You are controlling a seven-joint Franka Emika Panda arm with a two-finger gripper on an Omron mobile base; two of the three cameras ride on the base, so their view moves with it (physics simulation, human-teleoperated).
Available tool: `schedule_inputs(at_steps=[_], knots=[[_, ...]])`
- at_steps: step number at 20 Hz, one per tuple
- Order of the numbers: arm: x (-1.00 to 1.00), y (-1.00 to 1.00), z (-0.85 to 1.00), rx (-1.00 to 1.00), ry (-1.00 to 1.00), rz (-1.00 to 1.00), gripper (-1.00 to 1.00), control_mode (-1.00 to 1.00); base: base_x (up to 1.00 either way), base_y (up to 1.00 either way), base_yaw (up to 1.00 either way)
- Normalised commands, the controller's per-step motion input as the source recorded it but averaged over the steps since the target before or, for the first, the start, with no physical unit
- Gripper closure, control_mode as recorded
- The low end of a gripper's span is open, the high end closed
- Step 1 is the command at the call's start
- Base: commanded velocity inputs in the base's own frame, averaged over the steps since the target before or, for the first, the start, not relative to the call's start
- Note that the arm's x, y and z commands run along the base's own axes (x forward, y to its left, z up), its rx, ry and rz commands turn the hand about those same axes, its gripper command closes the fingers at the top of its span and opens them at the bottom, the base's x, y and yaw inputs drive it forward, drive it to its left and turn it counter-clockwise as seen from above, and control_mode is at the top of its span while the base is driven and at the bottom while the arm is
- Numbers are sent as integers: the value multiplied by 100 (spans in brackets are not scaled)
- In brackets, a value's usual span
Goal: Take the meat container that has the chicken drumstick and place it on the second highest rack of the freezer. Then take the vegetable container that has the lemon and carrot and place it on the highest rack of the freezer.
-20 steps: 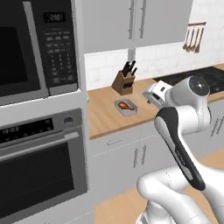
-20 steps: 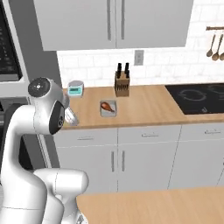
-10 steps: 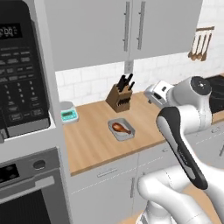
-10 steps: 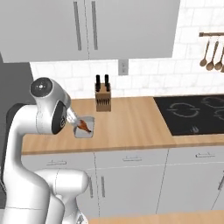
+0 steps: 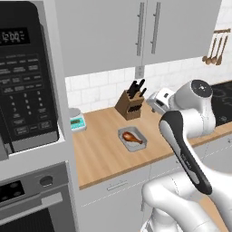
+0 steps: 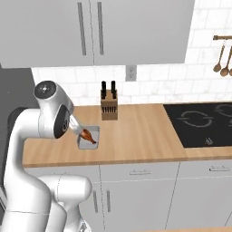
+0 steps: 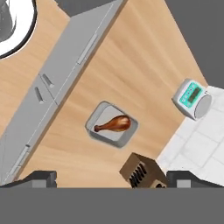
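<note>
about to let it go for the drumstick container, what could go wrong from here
1. The knife block stands close beside the meat container; a descending pincer could clip it.
2. The container is shallow, with the drumstick loose inside; a tilted lift may spill it.
3. The kitchen scale sits further along the counter, near a wide swing.

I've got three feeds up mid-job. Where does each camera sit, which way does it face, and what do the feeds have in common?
Left base view: behind the arm to its left, facing the counter, microwave and knife block; the arm rises lower right.
Right base view: behind to its right, facing the counter and cooktop; the arm rises lower left.
Hand view: on the hand, looking down at the counter; fingertips at the bottom, jaws apart.
Shared: all three show the meat container holding the chicken drumstick.
</note>
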Motion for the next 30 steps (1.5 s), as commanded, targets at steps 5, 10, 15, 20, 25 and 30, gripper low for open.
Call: schedule_inputs(at_steps=[5,10,15,20,25,30], knots=[[3,1,-65,-2,36,0,-100,-100,0,0,0],[11,6,-73,-3,41,0,-100,-100,0,0,0],[14,8,-50,0,24,0,-100,-100,0,0,0],[12,7,-27,5,1,-12,-100,-100,0,0,0],[6,0,-33,2,0,-15,-100,-100,0,0,0],[0,-3,-30,0,0,-9,-100,-100,0,0,0]])
